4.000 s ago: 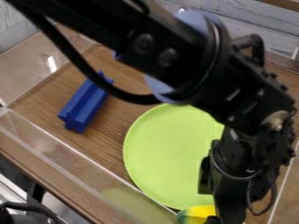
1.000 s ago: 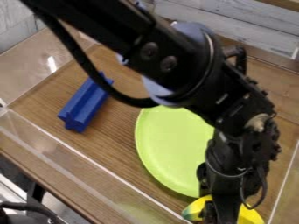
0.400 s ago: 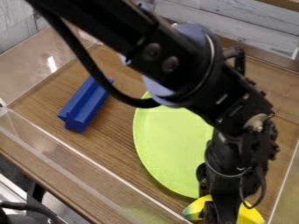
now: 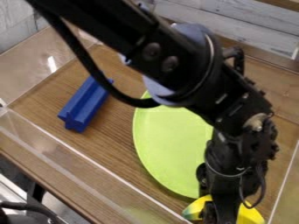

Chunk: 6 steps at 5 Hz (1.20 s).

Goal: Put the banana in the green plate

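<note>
The green plate [image 4: 176, 149] lies flat on the wooden table, right of centre, its right side hidden behind the black arm. The banana [image 4: 201, 210] shows as a small yellow patch at the bottom edge, just below the plate's near rim, with more yellow to the right of the fingers. My gripper [image 4: 223, 208] points straight down onto it, and its dark fingers stand shut on the banana. Most of the banana is hidden by the gripper.
A blue ridged block [image 4: 84, 101] lies on the table to the left of the plate. A clear plastic wall [image 4: 47, 166] runs along the near left edge. Light panels stand behind the table at the top right.
Since four seconds ago the arm has shifted and lowered onto the banana, and the plate sits slightly further right. Over the last second nothing has moved.
</note>
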Tool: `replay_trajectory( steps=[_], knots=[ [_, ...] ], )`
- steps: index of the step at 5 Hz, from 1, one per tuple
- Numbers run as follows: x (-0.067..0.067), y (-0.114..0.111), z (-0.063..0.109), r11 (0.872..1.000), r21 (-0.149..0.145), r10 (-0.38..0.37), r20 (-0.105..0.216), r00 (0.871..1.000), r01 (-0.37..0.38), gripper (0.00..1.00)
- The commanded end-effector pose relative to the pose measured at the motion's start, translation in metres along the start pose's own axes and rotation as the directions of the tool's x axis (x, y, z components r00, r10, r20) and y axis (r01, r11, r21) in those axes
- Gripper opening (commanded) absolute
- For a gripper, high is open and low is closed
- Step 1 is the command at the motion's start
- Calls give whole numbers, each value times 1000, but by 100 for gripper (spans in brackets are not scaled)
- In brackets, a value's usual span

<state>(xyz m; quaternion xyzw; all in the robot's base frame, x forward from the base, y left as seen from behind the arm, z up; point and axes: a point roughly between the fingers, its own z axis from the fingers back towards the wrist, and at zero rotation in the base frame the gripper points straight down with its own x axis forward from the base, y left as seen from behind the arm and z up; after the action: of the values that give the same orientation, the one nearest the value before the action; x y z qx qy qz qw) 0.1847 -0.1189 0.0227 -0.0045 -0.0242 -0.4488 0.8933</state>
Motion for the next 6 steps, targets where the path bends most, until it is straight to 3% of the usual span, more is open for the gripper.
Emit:
replay_trajectory(
  steps=[1,6],
  knots=[
    [-2,3,1,1000,-2,12,-2,1000,-12,0],
    [-4,3,6,1000,-8,7,-11,1000,-7,0]
  ],
)
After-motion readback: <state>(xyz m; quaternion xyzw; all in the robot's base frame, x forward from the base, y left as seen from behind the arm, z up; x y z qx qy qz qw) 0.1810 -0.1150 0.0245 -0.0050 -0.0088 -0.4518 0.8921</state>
